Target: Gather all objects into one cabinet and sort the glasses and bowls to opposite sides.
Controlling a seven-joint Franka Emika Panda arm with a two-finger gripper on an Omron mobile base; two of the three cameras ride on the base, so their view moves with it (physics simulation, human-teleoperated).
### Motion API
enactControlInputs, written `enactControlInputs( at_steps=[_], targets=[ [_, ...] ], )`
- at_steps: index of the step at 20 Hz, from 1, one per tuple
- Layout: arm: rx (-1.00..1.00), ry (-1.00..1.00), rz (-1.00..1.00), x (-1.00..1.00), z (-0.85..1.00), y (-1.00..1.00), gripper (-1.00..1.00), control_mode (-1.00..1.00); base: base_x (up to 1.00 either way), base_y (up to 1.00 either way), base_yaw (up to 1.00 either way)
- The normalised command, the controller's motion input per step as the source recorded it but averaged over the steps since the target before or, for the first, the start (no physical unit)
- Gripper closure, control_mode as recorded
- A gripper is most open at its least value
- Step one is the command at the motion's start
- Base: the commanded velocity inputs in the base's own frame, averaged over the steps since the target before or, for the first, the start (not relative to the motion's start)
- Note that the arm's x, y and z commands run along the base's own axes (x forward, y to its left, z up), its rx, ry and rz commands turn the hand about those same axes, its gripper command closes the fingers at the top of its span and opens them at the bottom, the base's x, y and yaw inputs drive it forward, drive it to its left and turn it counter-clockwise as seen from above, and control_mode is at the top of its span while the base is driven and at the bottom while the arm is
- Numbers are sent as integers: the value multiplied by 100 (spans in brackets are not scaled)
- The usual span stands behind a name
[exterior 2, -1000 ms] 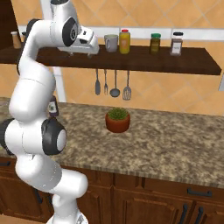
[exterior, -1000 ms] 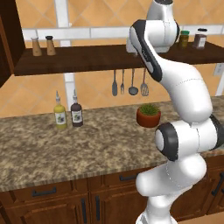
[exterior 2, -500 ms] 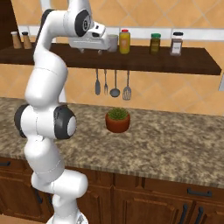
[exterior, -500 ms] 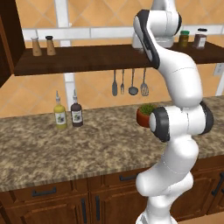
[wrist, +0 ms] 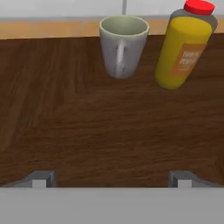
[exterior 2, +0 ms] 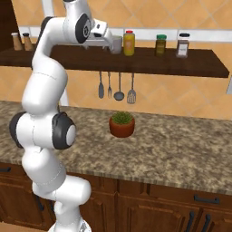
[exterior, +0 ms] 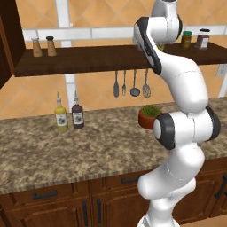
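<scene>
Two small dark finger tips rise at the bottom of the hand view, set wide apart with bare shelf wood between them, so the jaws stand open and hold nothing; the gripper is raised to the level of the long dark wall shelf, just left of a grey cup as seen from the right base view; in the hand view this grey cup stands upright on the shelf ahead of the fingers, rim open, with what looks like a handle on its near face, well apart from both tips; a yellow bottle with a red cap stands just beside the cup on its right, not touching it; further right along the shelf in the right base view stand a dark green jar and a brown spice jar with a pale lid; at the left end of the shelf, two small shakers sit side by side; below the shelf four utensils hang on the tiled wall; on the granite counter a yellow sauce bottle and a dark sauce bottle stand close together, and a terracotta plant pot with a green plant sits well apart from them; whether the pot touches the arm cannot be told from the left base view.
</scene>
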Motion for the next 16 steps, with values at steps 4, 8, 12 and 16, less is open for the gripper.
enactControlInputs(
  at_steps=[4,8,12,16],
  targets=[
    [0,-17,-7,68,9,0,-100,-100,0,0,0],
    [0,-1,0,0,-2,0,-100,-100,0,0,0],
    [-16,3,0,-7,-57,-3,-100,-100,0,0,0],
    [0,0,0,16,0,-5,-100,-100,0,0,0]
  ],
)
